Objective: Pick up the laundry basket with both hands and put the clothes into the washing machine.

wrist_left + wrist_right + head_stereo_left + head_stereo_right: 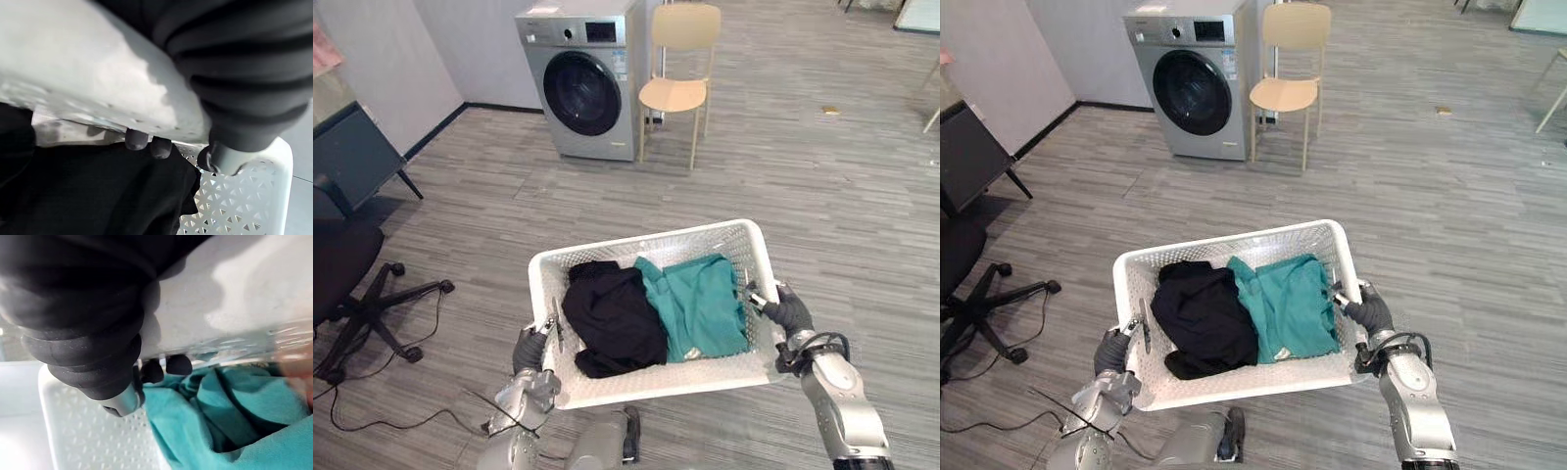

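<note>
As left hand (530, 348), right hand (788, 311) fingers (137, 139) hook rim, perforated basket (646, 240) holds crumpled clothes (612, 318).

Soft, even light brightens the floor (822, 196) around the laundry basket (656, 380), shadows there faint, while close up its white rim shows glaring patches against deep shadow.

The laundry basket (636, 241) is white perforated plastic; the black garment (612, 318) and teal garment (701, 304) are matt cloth; the washing machine (540, 59) is smooth and silvery.

A laundry room: washing machine (579, 83) beside a wooden chair (677, 78) on plank floor (803, 186).
</note>
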You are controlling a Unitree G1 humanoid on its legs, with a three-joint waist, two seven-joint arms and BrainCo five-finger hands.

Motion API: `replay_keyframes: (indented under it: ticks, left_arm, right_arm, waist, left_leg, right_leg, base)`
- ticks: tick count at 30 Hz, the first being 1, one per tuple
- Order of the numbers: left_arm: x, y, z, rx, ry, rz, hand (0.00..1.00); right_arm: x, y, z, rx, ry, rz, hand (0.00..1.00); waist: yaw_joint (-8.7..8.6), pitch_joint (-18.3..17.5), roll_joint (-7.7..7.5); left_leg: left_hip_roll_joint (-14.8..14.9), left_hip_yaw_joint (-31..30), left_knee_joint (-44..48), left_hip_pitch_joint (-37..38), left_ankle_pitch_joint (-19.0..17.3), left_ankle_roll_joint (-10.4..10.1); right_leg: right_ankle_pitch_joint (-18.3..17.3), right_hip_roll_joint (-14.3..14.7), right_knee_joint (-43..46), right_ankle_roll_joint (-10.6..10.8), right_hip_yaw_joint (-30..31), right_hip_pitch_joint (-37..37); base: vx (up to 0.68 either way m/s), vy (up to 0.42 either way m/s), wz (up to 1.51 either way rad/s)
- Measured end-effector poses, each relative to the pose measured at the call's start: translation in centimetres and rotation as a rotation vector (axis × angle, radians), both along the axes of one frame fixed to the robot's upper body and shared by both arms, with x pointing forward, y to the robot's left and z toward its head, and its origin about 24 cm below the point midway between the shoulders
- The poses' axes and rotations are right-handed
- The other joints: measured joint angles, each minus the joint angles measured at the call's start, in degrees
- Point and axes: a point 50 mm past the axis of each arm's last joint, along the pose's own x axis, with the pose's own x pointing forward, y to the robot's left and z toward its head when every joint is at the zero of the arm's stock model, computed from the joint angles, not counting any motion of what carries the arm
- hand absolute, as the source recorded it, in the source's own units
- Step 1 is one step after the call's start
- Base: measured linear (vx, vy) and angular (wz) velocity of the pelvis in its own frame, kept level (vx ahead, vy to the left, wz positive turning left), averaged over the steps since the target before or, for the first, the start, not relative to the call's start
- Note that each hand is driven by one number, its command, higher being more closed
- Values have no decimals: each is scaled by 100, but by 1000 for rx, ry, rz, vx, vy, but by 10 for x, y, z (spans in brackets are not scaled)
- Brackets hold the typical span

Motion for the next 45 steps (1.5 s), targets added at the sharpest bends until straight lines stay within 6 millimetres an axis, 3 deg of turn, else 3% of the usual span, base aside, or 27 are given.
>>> replay_keyframes:
  ticks: [1,2,4,7,9,10,11,12,14,16,17,18,20,22,24,27,28,29,30,32,34,35,36,38,40,42,45]
  left_arm:
    - [0,1,0,6,11,3,100]
    - [-1,2,-1,17,20,4,100]
    - [0,3,4,36,3,-9,100]
    - [13,4,18,72,-59,-46,100]
    - [15,3,23,78,-79,-55,100]
    - [15,4,25,82,-88,-55,100]
    - [12,5,23,85,-76,-53,100]
    - [8,5,20,80,-61,-49,100]
    - [-4,4,11,76,-19,-37,100]
    - [-7,2,9,61,-13,-28,100]
    - [-9,2,8,53,-10,-20,100]
    - [-11,0,7,46,-5,-16,100]
    - [-12,1,6,46,-5,-16,100]
    - [-10,2,8,48,-15,-13,100]
    - [-8,4,11,45,-30,3,100]
    - [-9,3,10,33,-29,15,100]
    - [-11,1,9,22,-28,19,100]
    - [-11,2,9,24,-28,21,100]
    - [-12,4,9,30,-25,22,100]
    - [-12,2,9,27,-23,20,100]
    - [-12,2,9,27,-22,17,100]
    - [-12,2,9,30,-23,16,100]
    - [-10,6,11,55,-20,13,100]
    - [-12,7,10,67,-9,7,100]
    - [-11,7,11,74,-13,-10,100]
    - [-9,8,13,82,-22,-14,100]
    - [-8,6,14,85,-24,-28,100]
  right_arm:
    - [-2,3,-3,10,10,-3,100]
    - [-4,4,-6,12,21,-6,100]
    - [-5,4,-7,25,19,-16,100]
    - [-8,4,-2,57,-22,-54,100]
    - [-10,3,1,58,-37,-63,100]
    - [-11,3,2,62,-48,-66,100]
    - [-13,4,-1,69,-36,-67,100]
    - [-16,4,-4,67,-22,-66,100]
    - [-24,5,-11,65,15,-62,100]
    - [-23,3,-9,45,15,-52,100]
    - [-21,3,-7,38,7,-45,100]
    - [-21,1,-6,29,6,-42,100]
    - [-21,1,-6,29,6,-42,100]
    - [-18,2,-4,34,-4,-38,100]
    - [-13,4,0,29,-23,-21,100]
    - [-11,3,3,13,-29,-4,100]
    - [-11,2,4,2,-30,1,100]
    - [-11,4,1,19,-22,-7,100]
    - [-12,5,0,23,-17,-5,100]
    - [-12,3,0,14,-17,-9,100]
    - [-13,2,-1,18,-13,-10,100]
    - [-13,4,-2,26,-10,-12,100]
    - [-14,8,-6,44,0,-19,100]
    - [-18,9,-11,50,17,-28,100]
    - [-20,7,-12,56,20,-40,100]
    - [-21,8,-13,68,17,-49,100]
    - [-24,6,-14,71,20,-62,100]
  waist:
    - [-64,67,-82]
    - [-90,131,-50]
    - [-195,169,19]
    - [-365,166,-7]
    - [-378,143,-44]
    - [-378,110,-96]
    - [-373,68,-140]
    - [-384,21,-83]
    - [-354,-152,41]
    - [-334,-176,211]
    - [-241,-152,339]
    - [-118,-122,404]
    - [42,-40,306]
    - [152,11,262]
    - [220,53,248]
    - [298,62,282]
    - [292,-58,424]
    - [291,-110,355]
    - [273,-161,219]
    - [280,-211,132]
    - [228,-158,30]
    - [211,-129,-14]
    - [73,-58,-83]
    - [-51,28,-12]
    - [-178,59,37]
    - [-265,83,-1]
    - [-316,165,-71]
  left_leg:
    - [-120,-25,-175,446,-85,83]
    - [-133,-36,-450,998,-98,104]
    - [-103,-138,-851,1642,-98,105]
    - [-100,-320,-1363,2235,-243,-128]
    - [-100,-314,-1652,2562,-375,-212]
    - [-110,-311,-1745,2773,-597,-201]
    - [-71,-307,-1819,3022,-844,-335]
    - [19,-325,-1840,3194,-952,-465]
    - [304,-387,-709,2988,-1033,-606]
    - [602,-363,1560,2083,-617,-1013]
    - [834,-457,3029,1381,193,-1009]
    - [1000,-505,4192,875,253,-973]
    - [1048,-495,5018,313,94,-736]
    - [1068,-478,4884,-244,-117,-458]
    - [1050,-498,4142,-671,-195,-371]
    - [750,-809,1224,-532,-176,-627]
    - [772,-810,-156,-335,-18,-846]
    - [605,-585,-263,-221,530,-652]
    - [442,-492,-282,-189,452,-535]
    - [192,-322,-46,-183,217,-186]
    - [-66,-285,-206,229,-33,-21]
    - [-145,-303,-265,393,-72,19]
    - [-311,-405,-338,813,-206,91]
    - [-340,-562,-494,1403,-310,165]
    - [-317,-783,-857,1944,-325,189]
    - [-315,-978,-1010,2175,-394,185]
    - [-279,-1140,-1098,2531,-608,77]
  right_leg:
    - [224,-123,1232,-174,-19,-472]
    - [166,-32,1847,-282,-92,-766]
    - [59,280,1842,-332,-241,-1149]
    - [-177,622,319,-309,-526,-1786]
    - [56,640,-1318,-489,-764,-1877]
    - [436,660,-2260,-565,-836,-1867]
    - [955,713,-2542,-705,-855,-1831]
    - [1129,771,-2477,-861,-889,-1728]
    - [906,1055,-2301,-1070,-973,-1508]
    - [670,1341,-2423,-1175,-954,-1164]
    - [591,1591,-2620,-1297,-844,-841]
    - [551,1809,-2869,-1361,-668,-423]
    - [527,1851,-3192,-1398,-343,153]
    - [505,1781,-3434,-1424,-25,542]
    - [289,1625,-3521,-1338,218,765]
    - [-236,1349,-3445,-1110,513,1009]
    - [-481,1339,-3398,-997,594,1045]
    - [-723,1111,-3301,-870,618,1160]
    - [-767,931,-3274,-803,625,1206]
    - [-657,697,-2897,-603,614,1136]
    - [-399,555,-951,225,641,460]
    - [-101,539,-133,653,732,117]
    - [535,547,1725,831,845,-627]
    - [558,661,2914,714,713,-1200]
    - [383,588,3015,295,268,-1814]
    - [240,489,2487,-37,-51,-2220]
    - [171,434,876,-165,-427,-2268]
  base:
    - [670,223,10]
    - [558,176,10]
    - [542,134,13]
    - [491,44,36]
    - [479,-4,19]
    - [494,-61,5]
    - [509,-91,11]
    - [590,-132,14]
    - [695,-198,-7]
    - [598,-164,-30]
    - [583,-108,-68]
    - [586,-81,-80]
    - [549,-31,-80]
    - [481,32,-76]
    - [431,151,-74]
    - [436,268,-55]
    - [444,301,-28]
    - [559,355,-17]
    - [548,259,3]
    - [610,291,11]
    - [451,262,15]
    - [438,189,38]
    - [426,162,47]
    - [421,126,51]
    - [367,66,45]
    - [301,-1,50]
    - [333,-46,35]
